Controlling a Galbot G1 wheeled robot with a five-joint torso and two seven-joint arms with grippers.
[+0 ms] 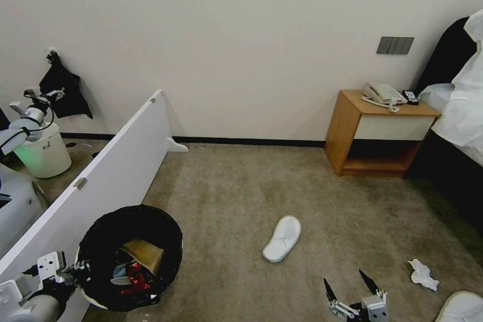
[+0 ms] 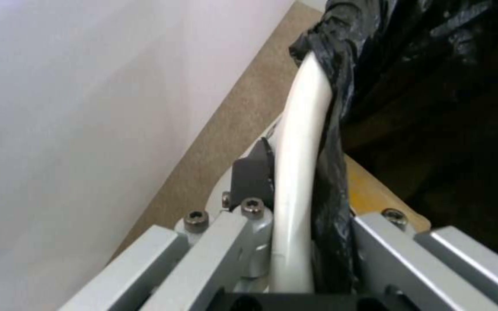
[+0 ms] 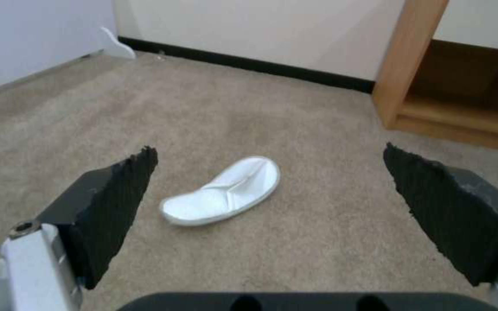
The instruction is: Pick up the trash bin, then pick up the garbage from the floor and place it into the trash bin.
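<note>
Against the white panel (image 1: 115, 161) at the carpet's left edge hangs the trash bin (image 1: 130, 256), lined with a black bag (image 2: 428, 86); the left gripper (image 1: 75, 267) is clamped on its near rim, 1 finger outside the white rim (image 2: 298, 172) and 1 inside against the bag. Inside the bin lie a tan cardboard box (image 1: 143, 254), a red crumpled packet (image 1: 135, 277) and something blue-grey beside them.

Out on the open floor (image 1: 241, 196), 1 white slipper (image 1: 282, 239) lies sole down near the middle of the carpet, well apart from the bin. The right gripper (image 1: 352, 287) hovers at the carpet's near edge with its black pads (image 3: 116, 207) spread wide and nothing between them, the slipper (image 3: 223, 192) lying ahead of it. A crumpled white tissue (image 1: 422, 274) sits on the carpet to the right of that gripper, and a second slipper (image 1: 463, 308) pokes in at the near right corner.

Along the far wall stands a wooden nightstand (image 1: 375, 133) carrying a telephone (image 1: 383, 94), with a bed (image 1: 460, 110) beside it. Beyond the panel, at the far left, an unlined white bin (image 1: 44, 153) stands on the carpet.
</note>
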